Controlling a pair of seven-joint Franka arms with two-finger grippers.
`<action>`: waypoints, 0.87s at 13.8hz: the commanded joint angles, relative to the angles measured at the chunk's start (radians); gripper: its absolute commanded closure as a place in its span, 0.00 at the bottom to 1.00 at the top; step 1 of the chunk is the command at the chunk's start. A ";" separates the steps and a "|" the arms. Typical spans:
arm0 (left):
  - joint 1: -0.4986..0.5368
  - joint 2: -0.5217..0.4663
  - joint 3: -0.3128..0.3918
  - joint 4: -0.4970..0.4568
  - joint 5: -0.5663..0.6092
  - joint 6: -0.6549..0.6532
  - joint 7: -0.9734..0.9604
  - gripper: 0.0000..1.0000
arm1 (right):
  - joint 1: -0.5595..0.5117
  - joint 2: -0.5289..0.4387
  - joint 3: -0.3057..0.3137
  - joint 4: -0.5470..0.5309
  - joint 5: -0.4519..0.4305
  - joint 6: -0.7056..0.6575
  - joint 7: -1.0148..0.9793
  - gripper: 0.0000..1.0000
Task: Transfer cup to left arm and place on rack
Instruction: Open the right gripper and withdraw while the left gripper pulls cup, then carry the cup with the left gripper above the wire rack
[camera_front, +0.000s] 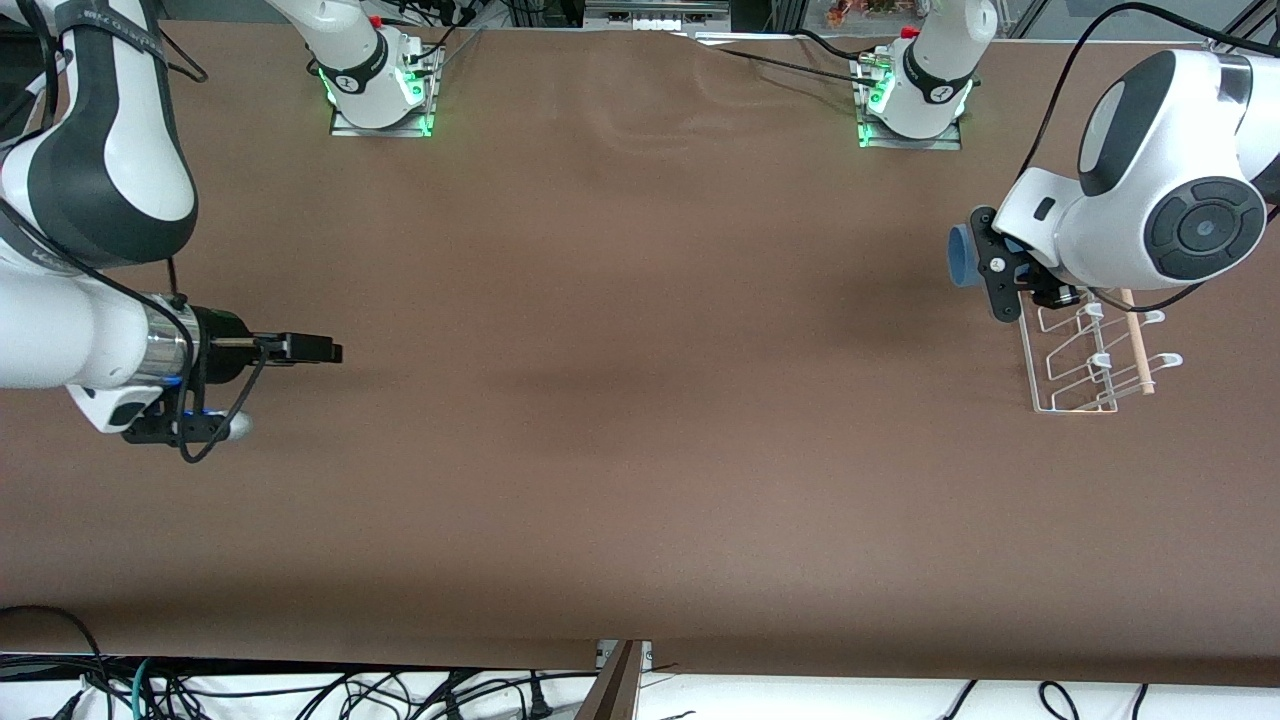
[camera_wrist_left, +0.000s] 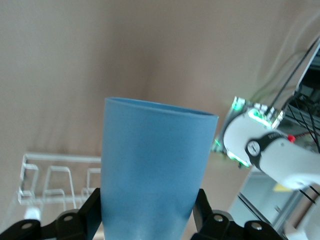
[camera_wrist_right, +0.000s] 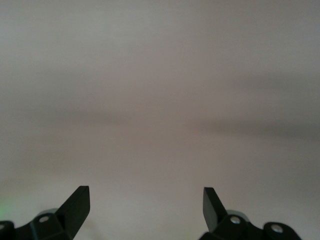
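With cup (camera_wrist_left: 155, 170) clamped in left gripper (camera_wrist_left: 147, 215) over rack (camera_front: 1090, 360) edge, handover looks done; placing step in hand; next move calls for lowering cup onto prong (alignment matters); right gripper (camera_wrist_right: 146, 204) waits at right arm's end of table (camera_front: 640, 400), fingers spread wide, empty.

We see two white arms with dark grey joint bands. The left arm (camera_front: 1150, 200) has a round dark cap with a blue dot and a black gripper (camera_front: 1000, 265). The right arm (camera_front: 90, 300) has a silver ring, blue light and black cables.
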 joint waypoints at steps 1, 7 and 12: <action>-0.028 0.002 -0.007 0.002 0.119 -0.098 -0.108 0.90 | 0.005 -0.111 0.003 -0.097 -0.159 0.013 -0.012 0.00; -0.177 0.117 -0.012 -0.146 0.515 -0.287 -0.476 0.91 | -0.041 -0.281 0.003 -0.261 -0.178 0.094 -0.020 0.00; -0.161 0.022 -0.015 -0.474 0.718 -0.093 -0.636 0.91 | -0.068 -0.360 0.003 -0.295 -0.177 0.113 -0.020 0.00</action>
